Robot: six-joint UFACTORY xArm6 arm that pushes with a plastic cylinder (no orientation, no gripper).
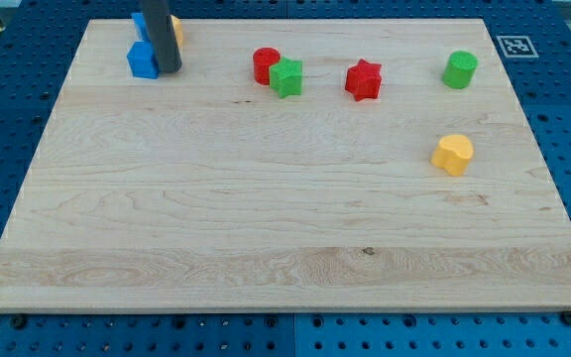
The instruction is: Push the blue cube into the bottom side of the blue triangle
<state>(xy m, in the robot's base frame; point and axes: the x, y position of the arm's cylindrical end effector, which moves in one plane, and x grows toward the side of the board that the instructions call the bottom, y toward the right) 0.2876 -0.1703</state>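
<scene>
Up near the top left corner of the tabletop: blue cube, with my tip just beside it on the view's right, touching or nearly so. Directly above the cube, mostly hidden by the rod, a sliver of blue, presumably the blue triangle, and an orange block peeking out on the rod's right (shape not readable). No jaws or fingers on the end effector, only a plain rod end, so nothing to open, close or clamp.

Probably a light, rigid little plastic piece, sliding readily on smooth wood and unlikely to deform or break. No taking hold possible; contact best placed square on the middle of the cube's lower face, pushing toward the view's top. Off-centre contact likely to spin it or let it skid aside.

Well clear of the job: red cylinder touching green star, red star, green cylinder, yellow block.
</scene>
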